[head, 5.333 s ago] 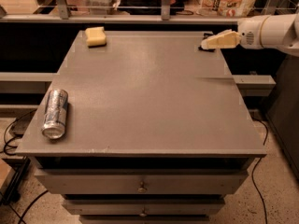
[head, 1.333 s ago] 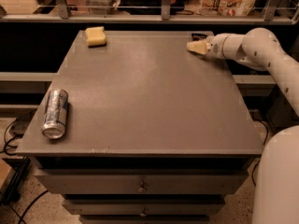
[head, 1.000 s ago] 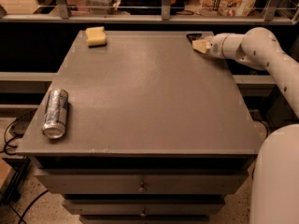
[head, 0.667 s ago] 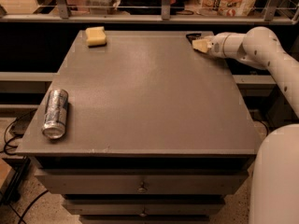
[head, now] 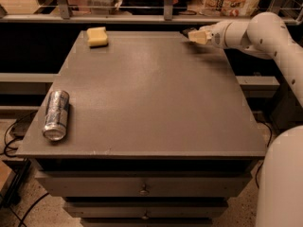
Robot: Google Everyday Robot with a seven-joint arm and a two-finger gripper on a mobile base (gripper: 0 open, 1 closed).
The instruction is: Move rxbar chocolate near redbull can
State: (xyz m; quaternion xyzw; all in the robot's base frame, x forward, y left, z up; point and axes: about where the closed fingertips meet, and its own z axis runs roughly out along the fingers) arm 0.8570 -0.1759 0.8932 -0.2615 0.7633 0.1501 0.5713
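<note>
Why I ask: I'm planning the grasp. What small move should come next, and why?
Probably keep the gripper closed on the rxbar chocolate, the dark bar at its tip at the table's far right corner; it is already held, and the redbull can lies front left.

White arm bent (elbow raised); claw (head: 195, 35) upper right, low

Dim, warm light over the grey table (head: 156, 93).
A soft sheen from above brightens mid-tabletop; the redbull can (head: 56, 115) glints at the left edge, the gripper (head: 193, 35) glows pale at the far right corner, and the drawers (head: 142, 186) below sink into deep shadow.
</note>
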